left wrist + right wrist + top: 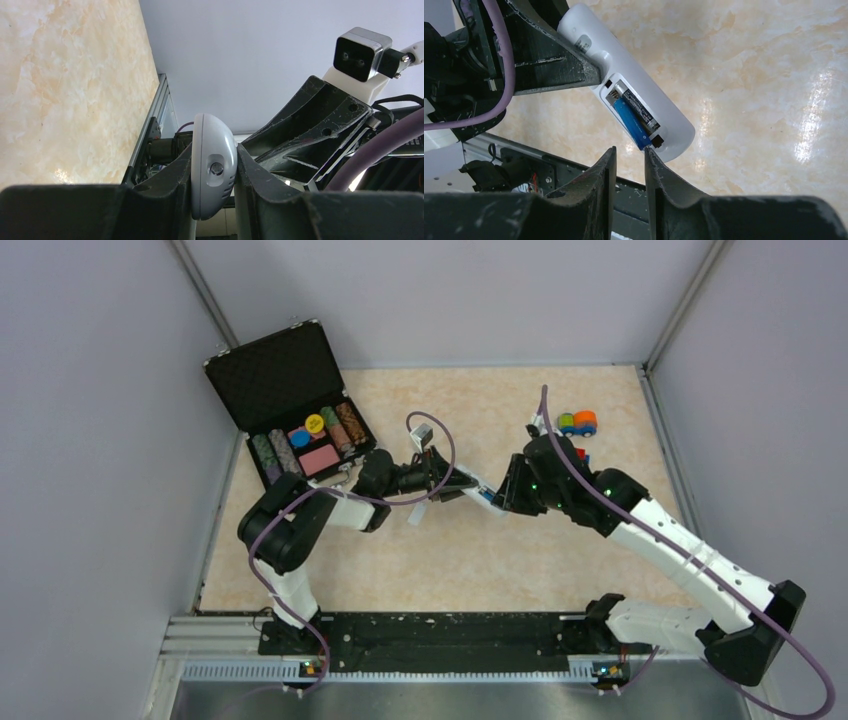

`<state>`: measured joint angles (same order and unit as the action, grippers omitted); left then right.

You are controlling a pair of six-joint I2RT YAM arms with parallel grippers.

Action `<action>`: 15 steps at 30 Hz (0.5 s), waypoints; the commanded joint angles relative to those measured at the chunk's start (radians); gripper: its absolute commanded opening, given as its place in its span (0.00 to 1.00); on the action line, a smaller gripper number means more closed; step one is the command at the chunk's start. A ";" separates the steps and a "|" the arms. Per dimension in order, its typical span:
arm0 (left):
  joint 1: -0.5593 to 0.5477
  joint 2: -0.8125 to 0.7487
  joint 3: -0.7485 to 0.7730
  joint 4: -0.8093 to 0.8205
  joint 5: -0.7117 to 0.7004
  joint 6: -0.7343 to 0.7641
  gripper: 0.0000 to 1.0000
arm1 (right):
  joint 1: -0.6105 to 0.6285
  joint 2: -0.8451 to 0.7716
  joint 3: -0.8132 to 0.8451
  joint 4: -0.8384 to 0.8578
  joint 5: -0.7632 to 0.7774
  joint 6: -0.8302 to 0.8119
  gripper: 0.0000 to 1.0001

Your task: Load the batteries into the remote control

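The white remote control (669, 117) is held back side up above the table, its battery bay open. A blue battery (631, 122) and a dark battery (640, 107) lie side by side in the bay. My left gripper (214, 149) is shut on the remote's (212, 165) other end, edge-on between its fingers. My right gripper (630, 150) is narrowly open and empty, its right fingertip (650, 152) touching the near end of the blue battery. In the top view both grippers, left (452, 483) and right (500, 495), meet at the remote (480, 492) mid-table.
An open black chip case (300, 405) stands at the back left. A colourful toy block car (578, 423) sits at the back right, with a small red piece (582, 452) near it. A small white piece (417, 512) lies under the left wrist.
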<state>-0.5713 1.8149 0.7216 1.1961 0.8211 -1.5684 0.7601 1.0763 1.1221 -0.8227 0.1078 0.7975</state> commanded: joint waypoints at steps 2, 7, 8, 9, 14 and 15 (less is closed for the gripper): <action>-0.005 -0.042 -0.004 0.063 -0.011 0.012 0.00 | -0.013 0.013 0.033 0.048 -0.011 0.008 0.25; -0.007 -0.042 -0.004 0.066 -0.008 0.011 0.00 | -0.017 0.018 0.024 0.057 -0.013 0.007 0.21; -0.006 -0.042 -0.005 0.066 -0.008 0.011 0.00 | -0.019 0.019 0.022 0.059 -0.018 0.008 0.21; -0.006 -0.041 -0.006 0.066 -0.009 0.011 0.00 | -0.020 0.021 0.020 0.061 -0.022 0.009 0.20; -0.006 -0.042 -0.005 0.067 -0.017 0.009 0.00 | -0.021 0.017 0.013 0.061 -0.018 0.009 0.20; -0.006 -0.041 -0.005 0.066 -0.018 0.009 0.00 | -0.022 0.014 0.013 0.060 -0.017 0.009 0.20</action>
<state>-0.5713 1.8149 0.7170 1.1965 0.8192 -1.5684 0.7494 1.0916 1.1217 -0.7933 0.0952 0.7975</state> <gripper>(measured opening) 0.321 0.202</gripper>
